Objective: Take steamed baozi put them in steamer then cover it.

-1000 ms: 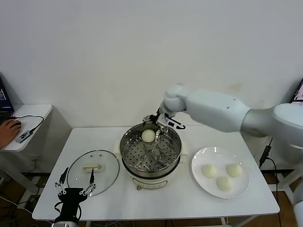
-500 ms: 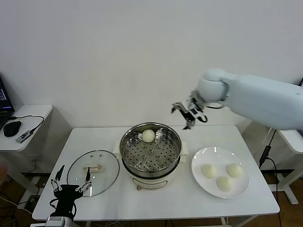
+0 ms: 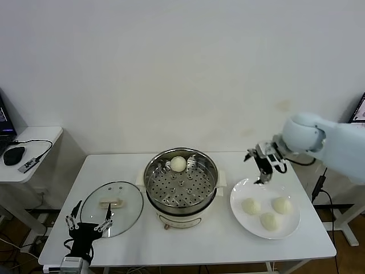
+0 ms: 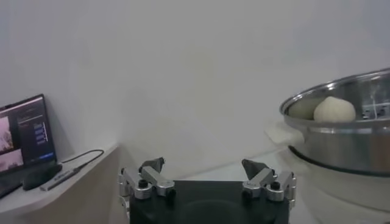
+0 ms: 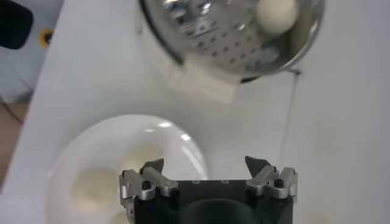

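Observation:
The steel steamer stands mid-table with one baozi on its perforated tray at the back. It also shows in the right wrist view with that baozi, and in the left wrist view. Three baozi lie on the white plate. The glass cover lies flat on the table left of the steamer. My right gripper is open and empty, above the plate's back edge. My left gripper is open and empty, raised over the table's front left by the cover.
A side table at the far left holds a mouse and a small device with a cable. A laptop shows in the left wrist view. A wall stands close behind the table.
My right gripper has left the steamer, empty, and swung right and down to above the plate's back edge. The baozi stays in the steamer. The left arm has barely moved.

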{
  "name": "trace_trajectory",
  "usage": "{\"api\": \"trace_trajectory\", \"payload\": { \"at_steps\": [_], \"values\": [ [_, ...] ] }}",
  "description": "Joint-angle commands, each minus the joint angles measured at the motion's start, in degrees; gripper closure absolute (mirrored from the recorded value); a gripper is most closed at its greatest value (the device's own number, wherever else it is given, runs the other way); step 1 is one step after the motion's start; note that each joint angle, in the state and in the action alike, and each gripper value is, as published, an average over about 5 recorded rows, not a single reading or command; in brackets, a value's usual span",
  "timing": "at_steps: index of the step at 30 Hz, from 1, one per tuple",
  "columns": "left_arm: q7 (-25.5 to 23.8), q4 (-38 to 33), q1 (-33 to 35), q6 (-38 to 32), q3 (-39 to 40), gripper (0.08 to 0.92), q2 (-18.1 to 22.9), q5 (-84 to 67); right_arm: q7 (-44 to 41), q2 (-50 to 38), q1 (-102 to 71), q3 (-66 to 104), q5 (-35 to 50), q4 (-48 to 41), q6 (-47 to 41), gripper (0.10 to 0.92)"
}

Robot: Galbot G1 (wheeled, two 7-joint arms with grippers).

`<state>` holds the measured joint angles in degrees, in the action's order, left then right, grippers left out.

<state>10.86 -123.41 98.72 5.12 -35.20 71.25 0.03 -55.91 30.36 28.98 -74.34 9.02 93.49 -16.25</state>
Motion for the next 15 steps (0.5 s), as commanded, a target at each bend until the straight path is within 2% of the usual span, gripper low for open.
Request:
{"api": "trace_trajectory", "payload": {
  "at_steps": [1, 15],
  "values": [
    [-0.02, 0.82, -0.27, 0.57, -0.06, 0.177, -0.43, 0.03, -0.4, -1.41, -16.34, 8.8, -6.39, -3.71, -0.3, 0.203],
    [-0.12, 1.57, 0.13, 0.5, -0.2, 0.177, -0.22, 0.51, 0.52, 7.26, -23.71, 13.37, -11.58, -13.33, 0.41, 0.203]
  ]
}}
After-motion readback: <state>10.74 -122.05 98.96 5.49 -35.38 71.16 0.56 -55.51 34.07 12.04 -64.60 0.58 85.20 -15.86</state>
